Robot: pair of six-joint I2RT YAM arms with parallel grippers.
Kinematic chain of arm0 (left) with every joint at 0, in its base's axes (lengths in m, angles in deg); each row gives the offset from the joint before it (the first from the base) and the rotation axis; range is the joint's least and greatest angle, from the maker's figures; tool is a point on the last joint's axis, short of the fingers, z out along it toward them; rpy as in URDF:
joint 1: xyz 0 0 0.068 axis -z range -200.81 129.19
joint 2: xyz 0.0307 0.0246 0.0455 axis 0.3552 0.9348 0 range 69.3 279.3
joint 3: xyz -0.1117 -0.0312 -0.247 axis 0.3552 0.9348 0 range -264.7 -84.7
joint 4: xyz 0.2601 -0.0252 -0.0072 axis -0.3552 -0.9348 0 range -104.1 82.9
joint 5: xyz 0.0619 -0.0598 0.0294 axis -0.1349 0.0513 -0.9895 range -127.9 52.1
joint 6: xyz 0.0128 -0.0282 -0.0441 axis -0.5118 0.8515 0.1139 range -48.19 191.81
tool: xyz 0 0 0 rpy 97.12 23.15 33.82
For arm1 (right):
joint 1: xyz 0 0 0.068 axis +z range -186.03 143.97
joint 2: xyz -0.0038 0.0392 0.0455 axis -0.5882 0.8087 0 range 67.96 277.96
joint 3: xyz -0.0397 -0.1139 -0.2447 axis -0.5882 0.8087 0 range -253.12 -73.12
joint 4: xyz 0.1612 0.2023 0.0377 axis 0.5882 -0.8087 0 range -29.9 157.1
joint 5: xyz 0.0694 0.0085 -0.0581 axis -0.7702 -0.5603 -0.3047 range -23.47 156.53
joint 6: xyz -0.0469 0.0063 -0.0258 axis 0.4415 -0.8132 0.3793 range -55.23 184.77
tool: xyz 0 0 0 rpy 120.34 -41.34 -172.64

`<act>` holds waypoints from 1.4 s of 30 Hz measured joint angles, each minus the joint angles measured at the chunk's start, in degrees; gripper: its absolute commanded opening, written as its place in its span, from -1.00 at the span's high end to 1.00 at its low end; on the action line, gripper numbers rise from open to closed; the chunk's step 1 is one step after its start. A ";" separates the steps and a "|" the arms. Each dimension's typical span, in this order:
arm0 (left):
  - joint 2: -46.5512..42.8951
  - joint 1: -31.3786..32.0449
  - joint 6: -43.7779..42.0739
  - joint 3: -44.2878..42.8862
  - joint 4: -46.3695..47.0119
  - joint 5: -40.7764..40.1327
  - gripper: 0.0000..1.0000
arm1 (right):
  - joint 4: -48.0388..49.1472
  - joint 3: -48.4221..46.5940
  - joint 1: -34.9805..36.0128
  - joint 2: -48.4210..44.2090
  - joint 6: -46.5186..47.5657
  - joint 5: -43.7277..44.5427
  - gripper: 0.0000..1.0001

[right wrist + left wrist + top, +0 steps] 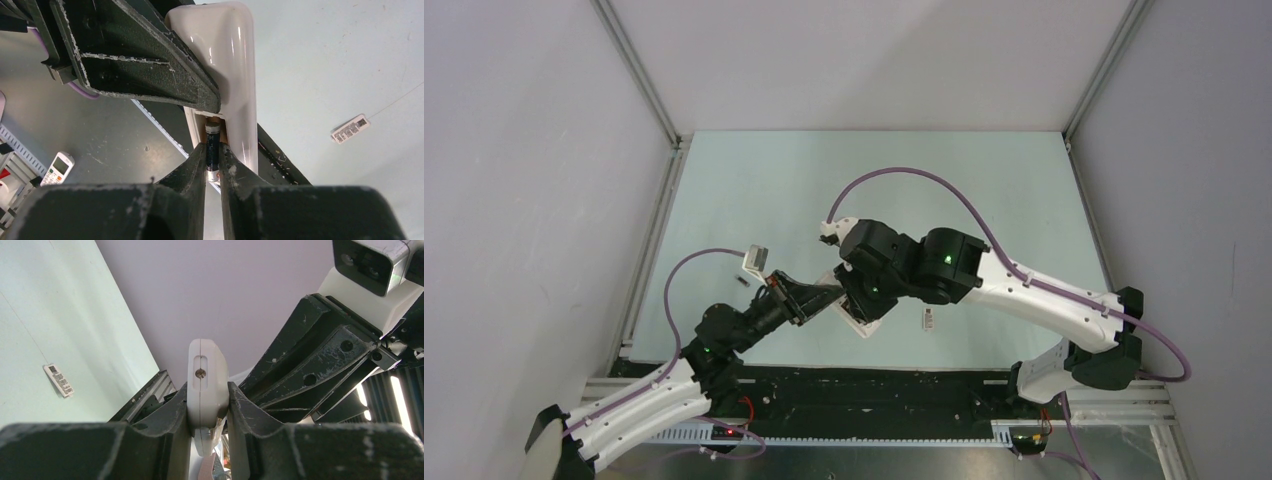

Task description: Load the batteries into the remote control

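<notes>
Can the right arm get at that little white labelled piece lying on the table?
Probably, but not freely: the labelled piece lies uncovered on the table beside the right gripper, yet that gripper is pinching a battery at the remote control and would need to release it first.

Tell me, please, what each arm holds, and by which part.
The left jaws clamp the remote across its body; the right jaws pinch a battery by its sides.
</notes>
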 measured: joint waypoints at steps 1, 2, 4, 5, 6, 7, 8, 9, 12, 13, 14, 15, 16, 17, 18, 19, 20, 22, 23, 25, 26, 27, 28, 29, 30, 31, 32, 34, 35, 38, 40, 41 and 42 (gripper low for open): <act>0.00 0.00 0.00 0.00 0.00 -0.02 1.00 | 0.09 0.13 0.00 -0.07 -0.02 -0.04 0.62; 0.02 0.00 0.02 0.00 0.00 -0.02 1.00 | 0.17 0.33 0.00 -0.17 -0.07 -0.13 0.62; 0.24 0.00 0.07 0.00 0.00 -0.02 1.00 | 0.17 0.59 0.00 -0.31 -0.20 -0.17 0.61; 0.35 0.00 0.09 0.00 0.02 -0.02 1.00 | 0.17 0.66 -0.02 -0.35 -0.20 -0.17 0.60; 0.44 0.00 0.15 0.00 0.04 -0.02 1.00 | 0.20 0.74 -0.04 -0.35 -0.22 -0.17 0.58; 0.52 0.00 0.17 0.00 0.04 -0.02 1.00 | 0.20 0.81 -0.09 -0.35 -0.24 -0.17 0.56; 0.63 0.00 0.15 0.00 0.04 -0.02 1.00 | 0.22 0.87 -0.11 -0.35 -0.28 -0.17 0.54; 0.72 0.00 0.17 0.00 0.04 -0.02 1.00 | 0.24 0.90 -0.15 -0.35 -0.33 -0.24 0.54; 0.74 0.00 0.20 0.00 0.04 0.00 1.00 | 0.50 0.90 -0.26 -0.37 -0.39 -0.37 0.52; 0.74 0.00 0.20 0.00 0.07 0.00 1.00 | 0.61 0.90 -0.31 -0.37 -0.39 -0.39 0.51; 0.74 0.00 0.20 0.00 0.09 -0.02 1.00 | 0.72 0.90 -0.33 -0.37 -0.39 -0.46 0.51; 0.74 0.00 0.20 0.00 0.11 0.00 1.00 | 0.85 0.90 -0.35 -0.37 -0.39 -0.52 0.50; 0.74 0.00 0.20 0.00 0.13 0.00 1.00 | 0.98 0.90 -0.35 -0.37 -0.39 -0.52 0.49; 0.74 0.00 0.20 0.00 0.15 0.00 1.00 | 1.11 0.90 -0.37 -0.37 -0.39 -0.55 0.49; 0.74 0.00 0.20 0.00 0.17 -0.02 1.00 | 1.18 0.90 -0.37 -0.37 -0.39 -0.55 0.48; 0.74 0.00 0.22 0.00 0.17 0.00 1.00 | 1.25 0.90 -0.37 -0.37 -0.39 -0.55 0.48; 0.76 0.00 0.22 0.00 0.17 0.00 1.00 | 1.29 0.90 -0.37 -0.37 -0.39 -0.57 0.47; 0.90 0.00 0.42 0.00 0.17 -0.02 1.00 | 1.38 0.90 -0.37 -0.37 -0.39 -0.55 0.46; 1.07 0.00 0.57 0.00 0.20 0.00 1.00 | 1.44 0.90 -0.37 -0.37 -0.37 -0.55 0.45; 1.14 0.00 0.94 0.00 0.22 -0.02 1.00 | 1.49 0.90 -0.37 -0.37 -0.39 -0.46 0.42; 1.29 0.00 1.09 0.00 0.22 -0.02 1.00 | 1.55 0.90 -0.37 -0.37 -0.37 -0.35 0.41; 1.51 0.00 1.27 0.00 0.28 -0.02 1.00 | 1.62 0.90 -0.37 -0.37 -0.37 -0.24 0.40; 1.66 0.00 1.51 0.00 0.31 -0.02 1.00 | 1.73 0.90 -0.37 -0.37 -0.37 -0.09 0.40; 1.86 0.00 1.57 0.00 0.33 -0.02 1.00 | 1.86 0.90 -0.37 -0.37 -0.35 0.09 0.39; 1.90 0.00 1.66 0.00 0.35 -0.02 1.00 | 1.97 0.90 -0.42 -0.37 -0.33 0.22 0.39; 2.12 0.00 1.73 0.00 0.35 -0.02 1.00 | 2.05 0.90 -0.50 -0.37 -0.31 0.33 0.38; 2.27 0.00 1.95 0.02 0.35 -0.02 1.00 | 2.19 0.90 -0.61 -0.37 -0.24 0.39 0.38; 2.45 0.00 2.12 0.24 0.39 -0.04 1.00 | 2.38 0.90 -0.79 -0.37 -0.20 0.57 0.37; 2.47 0.00 2.34 0.55 0.42 -0.02 1.00 | 2.38 0.90 -0.83 -0.37 -0.17 0.68 0.37; 2.47 0.00 2.78 1.33 0.39 -0.07 1.00 | 2.38 0.90 -0.90 -0.46 -0.04 1.05 0.36; 2.47 0.00 3.15 1.90 0.39 -0.22 1.00 | 2.38 0.90 -0.90 -0.83 0.26 1.27 0.35; 2.45 0.00 3.28 2.10 0.39 -0.33 1.00 | 2.40 0.90 -0.90 -1.11 0.33 1.42 0.35; 2.45 0.00 3.61 2.32 0.39 -0.66 1.00 | 2.64 1.09 -0.90 -1.75 0.66 1.53 0.36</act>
